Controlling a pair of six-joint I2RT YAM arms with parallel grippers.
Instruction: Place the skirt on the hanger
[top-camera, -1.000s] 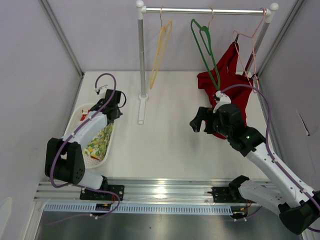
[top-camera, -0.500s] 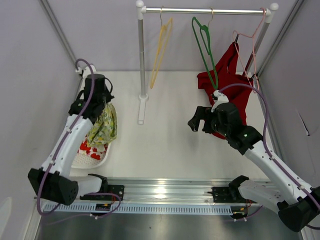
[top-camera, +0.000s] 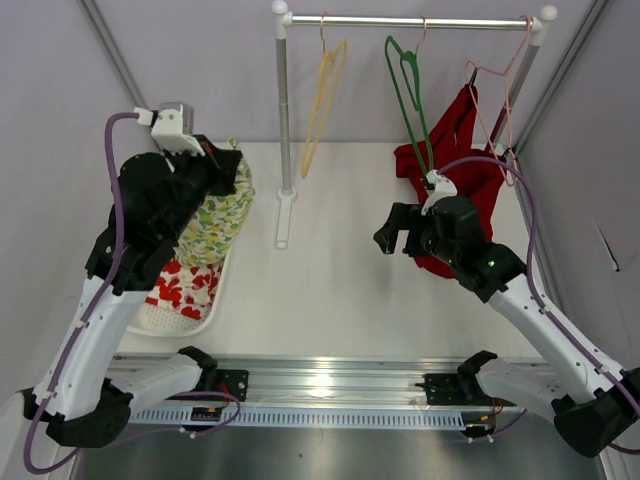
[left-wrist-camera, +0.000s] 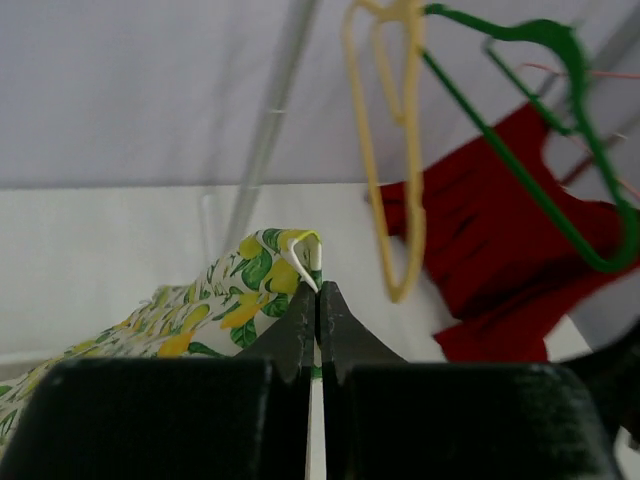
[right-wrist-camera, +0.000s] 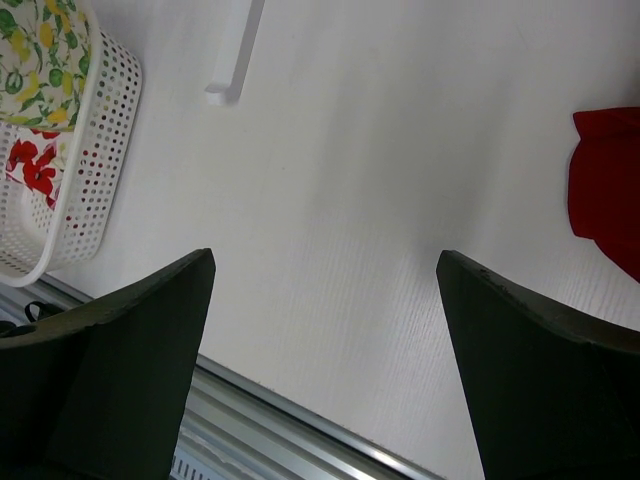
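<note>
Skirt (top-camera: 218, 215) hangs from my left gripper (left-wrist-camera: 318, 298), which is clenched on a fold of the lemon-print cloth, above the basket (top-camera: 195, 325) at the surface's left edge. As I judge it, the pickup is done; carrying the skirt over and fitting it on a hanger remain. My right gripper (right-wrist-camera: 325, 257) is spread wide and empty over mid-surface. The yellow hanger (top-camera: 322, 100) and green hanger (top-camera: 415, 100) hang bare. I cannot tell whether I pinch waistband or hem, nor whether the skirt's lower end clears the basket.
</note>
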